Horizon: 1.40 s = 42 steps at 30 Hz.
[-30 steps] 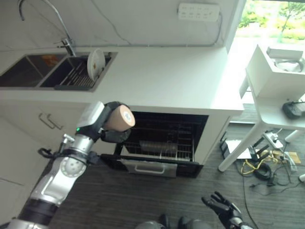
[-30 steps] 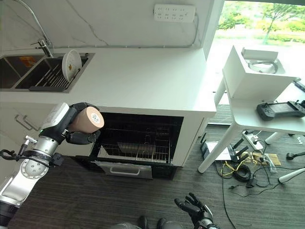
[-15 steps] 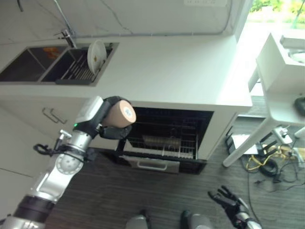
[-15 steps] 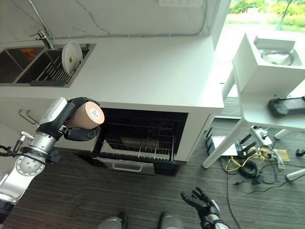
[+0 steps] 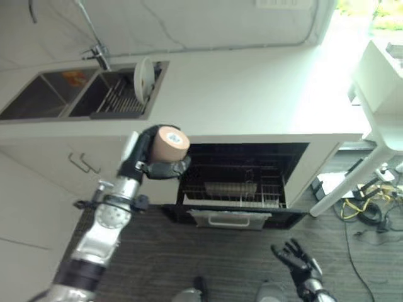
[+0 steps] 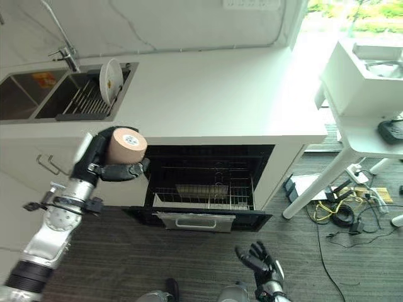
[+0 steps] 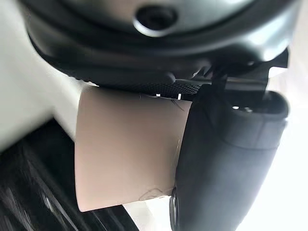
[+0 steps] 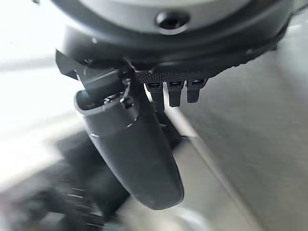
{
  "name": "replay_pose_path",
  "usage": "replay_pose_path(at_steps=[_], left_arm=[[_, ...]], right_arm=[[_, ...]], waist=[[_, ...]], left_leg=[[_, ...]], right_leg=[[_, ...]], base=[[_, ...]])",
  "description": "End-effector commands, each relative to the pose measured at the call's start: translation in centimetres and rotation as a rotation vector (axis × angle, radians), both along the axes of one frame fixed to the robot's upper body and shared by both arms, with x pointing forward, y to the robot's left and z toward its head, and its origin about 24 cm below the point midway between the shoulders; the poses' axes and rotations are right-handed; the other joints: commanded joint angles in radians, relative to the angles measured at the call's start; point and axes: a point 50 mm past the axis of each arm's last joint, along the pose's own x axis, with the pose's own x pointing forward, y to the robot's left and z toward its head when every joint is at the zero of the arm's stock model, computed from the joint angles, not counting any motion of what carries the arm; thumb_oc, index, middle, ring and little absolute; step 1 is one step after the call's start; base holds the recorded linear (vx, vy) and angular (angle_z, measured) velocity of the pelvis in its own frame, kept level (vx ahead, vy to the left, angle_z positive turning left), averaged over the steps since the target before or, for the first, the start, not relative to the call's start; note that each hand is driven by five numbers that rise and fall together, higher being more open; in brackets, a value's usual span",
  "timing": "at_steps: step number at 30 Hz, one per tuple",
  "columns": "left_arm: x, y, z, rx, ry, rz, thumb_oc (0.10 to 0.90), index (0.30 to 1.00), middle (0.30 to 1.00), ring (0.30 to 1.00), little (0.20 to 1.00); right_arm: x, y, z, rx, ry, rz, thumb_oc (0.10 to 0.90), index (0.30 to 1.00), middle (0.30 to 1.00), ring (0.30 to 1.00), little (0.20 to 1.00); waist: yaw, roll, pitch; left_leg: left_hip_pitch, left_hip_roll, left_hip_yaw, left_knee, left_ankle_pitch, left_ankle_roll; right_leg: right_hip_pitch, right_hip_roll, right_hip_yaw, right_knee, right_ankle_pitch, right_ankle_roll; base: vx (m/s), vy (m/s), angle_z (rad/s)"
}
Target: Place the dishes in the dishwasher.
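the left hand (image 6: 104,165) is curled round a tan cup (image 6: 126,146), carried in the air just left of the open dishwasher (image 6: 211,179); the step in hand is the carry; next, lower the cup into the rack (image 6: 204,196); the right hand (image 6: 259,263) hangs low, fingers spread, holding nothing; the rack's free slots are hard to make out; 1 plate (image 6: 110,77) waits in the sink rack on the bench (image 6: 214,94)

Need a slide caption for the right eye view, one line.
Left hand holds a tan cup beside the open dishwasher; a white plate stands in the sink rack.
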Motion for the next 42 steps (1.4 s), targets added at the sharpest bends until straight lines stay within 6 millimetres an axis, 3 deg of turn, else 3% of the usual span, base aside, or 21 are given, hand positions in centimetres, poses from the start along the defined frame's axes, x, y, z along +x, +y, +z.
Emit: replay_pose_path(at_steps=[1,2,3,12,16,20,23,29,42], left_arm=[[0.8,-0.4,4.2,-0.267,-0.147,-0.089,0.4,0.3,0.3,0.3,0.3],[0.8,-1.5,2.7,-0.512,-0.062,-0.137,0.4,0.3,0.3,0.3,0.3],[0.8,-1.9,2.1,-0.589,-0.031,-0.15,0.4,0.3,0.3,0.3,0.3],[0.6,-3.7,-0.5,-1.086,0.123,-0.151,0.4,0.3,0.3,0.3,0.3],[0.5,-4.6,-0.9,-1.329,0.183,-0.134,0.4,0.3,0.3,0.3,0.3],[0.3,-5.4,-1.4,-1.372,0.212,-0.101,0.4,0.3,0.3,0.3,0.3],[0.2,-5.7,-1.5,-1.351,0.212,-0.091,0.4,0.3,0.3,0.3,0.3],[-0.1,-6.7,-1.4,-1.177,0.159,-0.075,0.4,0.3,0.3,0.3,0.3],[0.3,-8.9,0.0,-0.983,0.057,-0.15,0.4,0.3,0.3,0.3,0.3]], right_arm=[[1.2,-4.8,4.5,-0.184,-0.211,-0.15,0.8,0.9,0.9,0.9,0.9],[1.5,-5.0,6.2,-0.228,-0.3,-0.149,0.8,0.9,0.9,0.9,0.9],[1.6,-5.0,6.8,-0.25,-0.325,-0.143,0.8,0.9,0.9,0.9,0.9],[1.6,-4.7,11.2,-0.354,-0.535,-0.102,0.8,0.9,0.9,0.9,0.9],[3.6,-1.5,15.6,-0.455,-0.734,0.33,0.8,0.9,0.9,0.9,0.9],[4.6,1.6,18.6,-0.438,-0.892,0.555,0.8,0.9,0.9,0.9,0.9],[5.1,3.0,19.9,-0.431,-0.95,0.628,0.8,0.9,0.9,0.9,0.9],[6.7,7.5,23.1,-0.397,-1.074,0.805,0.8,0.9,0.9,0.9,0.9],[9.5,11.7,23.6,-0.45,-1.01,0.867,0.8,0.9,0.9,0.9,0.9]], waist=[[-0.05,0.0,-0.05],[-0.074,-0.01,-0.049],[-0.082,-0.013,-0.05],[-0.156,-0.025,-0.064],[-0.179,-0.026,-0.069],[-0.176,-0.034,-0.082],[-0.17,-0.035,-0.086],[-0.125,-0.035,-0.093],[-0.034,-0.054,-0.105]], left_leg=[[0.021,0.027,0.025,0.091,-0.153,0.015],[0.032,0.03,0.048,0.091,-0.158,0.022],[0.036,0.031,0.058,0.091,-0.158,0.024],[0.069,0.034,0.129,0.091,-0.173,0.042],[0.089,0.029,0.153,0.091,-0.188,0.05],[0.091,0.03,0.167,0.091,-0.188,0.049],[0.091,0.03,0.169,0.091,-0.188,0.048],[0.09,0.027,0.143,0.091,-0.182,0.041],[0.069,0.02,0.077,0.091,-0.172,0.03]], right_leg=[[-0.019,0.08,-0.028,-0.001,-0.003,-0.001],[-0.028,0.08,-0.016,-0.001,0.008,0.002],[-0.032,0.08,-0.011,-0.001,0.012,0.004],[-0.056,0.091,0.051,-0.001,0.032,0.012],[-0.056,0.095,0.069,-0.001,0.033,0.018],[-0.062,0.095,0.069,-0.001,0.034,0.019],[-0.061,0.094,0.066,-0.001,0.033,0.019],[-0.046,0.092,0.049,-0.001,0.027,0.011],[-0.024,0.076,0.001,-0.001,0.019,0.001]], base=[[-0.03,0.004,-0.39],[-0.02,0.013,-0.31],[-0.02,0.015,-0.35],[0.01,0.033,-0.48],[0.01,0.046,-0.29],[0.0,0.006,-0.21],[0.0,0.0,0.0],[0.02,0.0,0.01],[0.01,-0.026,0.17]])
